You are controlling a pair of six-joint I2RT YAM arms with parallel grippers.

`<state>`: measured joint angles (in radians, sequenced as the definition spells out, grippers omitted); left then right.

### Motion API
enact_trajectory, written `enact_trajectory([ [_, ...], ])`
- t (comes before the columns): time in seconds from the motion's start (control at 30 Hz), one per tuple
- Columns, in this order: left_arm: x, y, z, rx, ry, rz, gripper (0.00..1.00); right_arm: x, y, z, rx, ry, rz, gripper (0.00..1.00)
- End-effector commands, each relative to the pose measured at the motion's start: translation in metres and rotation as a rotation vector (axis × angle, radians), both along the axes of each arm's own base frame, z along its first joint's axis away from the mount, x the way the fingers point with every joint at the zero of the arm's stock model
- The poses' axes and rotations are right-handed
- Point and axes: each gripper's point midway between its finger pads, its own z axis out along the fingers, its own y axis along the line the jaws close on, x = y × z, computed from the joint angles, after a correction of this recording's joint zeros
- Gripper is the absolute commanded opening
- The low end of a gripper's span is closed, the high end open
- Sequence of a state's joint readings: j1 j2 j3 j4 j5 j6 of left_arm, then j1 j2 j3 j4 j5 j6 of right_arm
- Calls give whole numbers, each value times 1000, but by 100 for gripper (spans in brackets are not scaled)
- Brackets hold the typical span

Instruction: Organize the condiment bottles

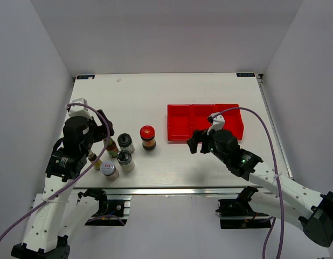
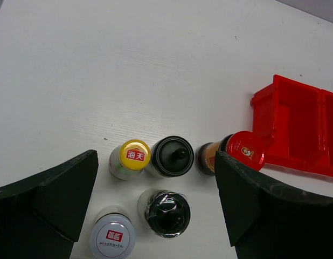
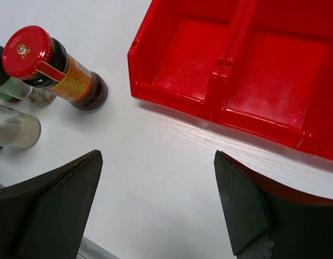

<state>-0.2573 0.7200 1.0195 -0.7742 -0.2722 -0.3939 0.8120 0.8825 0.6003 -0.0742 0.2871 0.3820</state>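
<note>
Your six condiment bottles [image 1: 125,154] all stand upright, caps up, long axes vertical, clustered on the left of the white wood-grain table [image 1: 155,91]. They are a red-lidded dark glass jar [image 1: 148,137] nearest the tray, two black-capped clear shakers [image 2: 172,156], a silver-lidded jar [image 2: 113,236] and two slim yellow-capped sauce bottles [image 2: 134,155]. The glossy red three-compartment plastic tray [image 3: 172,100] sits apart, rightward. The left gripper [image 2: 154,178] above the cluster and the right gripper [image 3: 155,178] by the tray both gape, holding nothing.

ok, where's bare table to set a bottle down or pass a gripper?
Free: the far strip of table behind everything; the gap between red-lidded jar and red tray; the tray's compartments. Crowded: near-left, where the other five bottles bunch.
</note>
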Motion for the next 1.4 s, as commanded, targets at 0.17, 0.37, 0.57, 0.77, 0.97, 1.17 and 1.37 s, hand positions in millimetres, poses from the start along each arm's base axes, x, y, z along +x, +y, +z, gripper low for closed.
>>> enact_trajectory([
  [0.17, -3, 5, -2, 27, -8, 8, 98, 0, 20, 30, 64, -103, 107, 89],
  [0.37, -8, 10, -8, 30, -7, 27, 98, 0, 58, 28, 36, -83, 231, 89],
  [0.57, -12, 20, -22, 44, 14, 89, 98, -7, 132, 25, -55, -137, 400, 89],
  [0.77, -13, 19, -24, 40, 15, 81, 98, 4, 193, 6, -107, -188, 497, 89],
  [0.97, -13, 17, -28, 39, 22, 72, 98, 36, 227, -10, -126, -177, 419, 89],
  [1.17, -12, 17, -30, 39, 25, 70, 98, 58, 238, -21, -107, -168, 310, 89],
  [1.37, -11, 17, -33, 43, 35, 70, 98, 66, 252, -31, -78, -181, 302, 89],
])
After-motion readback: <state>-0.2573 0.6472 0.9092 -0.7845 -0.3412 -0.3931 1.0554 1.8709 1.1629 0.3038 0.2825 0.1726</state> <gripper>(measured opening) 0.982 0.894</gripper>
